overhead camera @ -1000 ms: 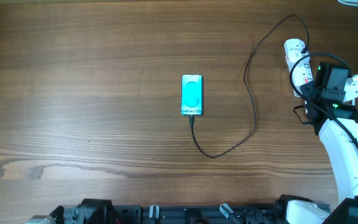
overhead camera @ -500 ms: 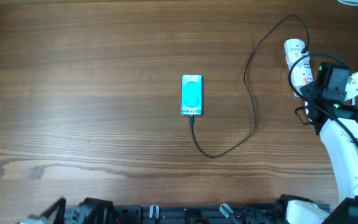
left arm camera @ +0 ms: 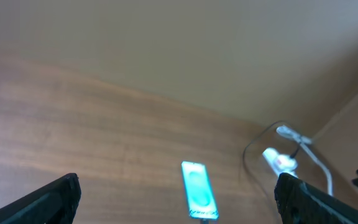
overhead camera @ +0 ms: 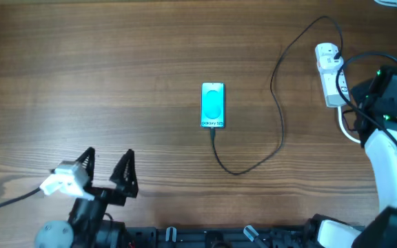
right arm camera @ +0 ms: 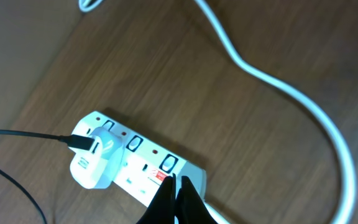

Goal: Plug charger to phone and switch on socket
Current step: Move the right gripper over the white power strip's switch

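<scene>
Nearest the front edge of the bench (overhead camera: 81, 69), on the left, the left hand (overhead camera: 107, 169) hangs above the bare wood with its two black fingers (overhead camera: 125, 172) spread wide apart and nothing between them. A little farther in, near the middle of the bench, the charger (overhead camera: 282, 131) makes a low loop of thin black cable, and its small plug meets the near short edge of the phone (overhead camera: 213, 105). The phone lies flat, screen up and glowing cyan, long side running away from me, well apart from both hands. From the loop the cable climbs to the right, arcs toward the far edge and comes down into a white adapter (right arm camera: 95, 165) seated in the far end of the socket (overhead camera: 331, 79). The socket lies on the right side of the bench, and a thick white lead (right arm camera: 291, 93) curls away from it across the wood. The right hand (right arm camera: 175, 186) is at the socket's near end, its fingers pressed together to a single point over the switch with the red mark; I cannot tell whether the tips touch it.
</scene>
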